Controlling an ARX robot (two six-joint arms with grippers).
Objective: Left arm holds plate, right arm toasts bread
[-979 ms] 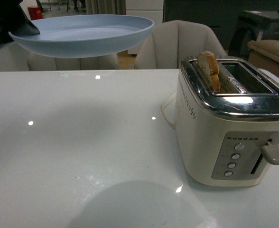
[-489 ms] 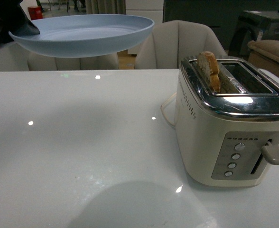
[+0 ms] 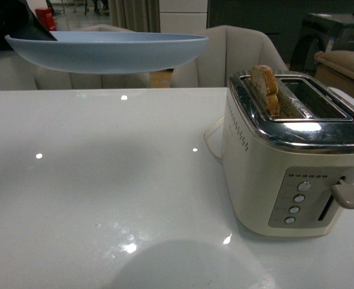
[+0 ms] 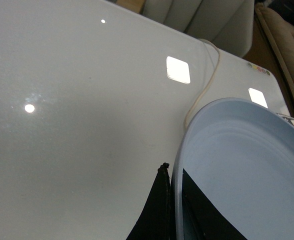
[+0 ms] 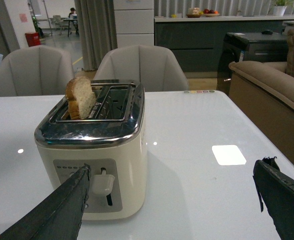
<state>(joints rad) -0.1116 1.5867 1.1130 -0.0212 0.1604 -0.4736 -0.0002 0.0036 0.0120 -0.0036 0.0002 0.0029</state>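
Pale blue plate (image 4: 247, 165) pinched in left claw (image 4: 177, 202); right claw (image 5: 172, 172) gapes empty; tan-crusted bread (image 5: 80, 97) in toaster (image 5: 129, 165).

plate (image 3: 105, 53): pale blue, plain;
bread (image 3: 265, 89): light brown, tan crust;
toaster (image 3: 267, 180): cream, chrome top;
table (image 3: 105, 180): glossy white

plate (image 3: 111, 53) now tipped flatter vs 0.5 s ago, seen more edge-on, right rim reaching further twd toaster (image 3: 291, 162), left gripper (image 3: 35, 30) shifted w/ it, new glare spot (image 3: 130, 247) on tabletop (image 3: 105, 180)
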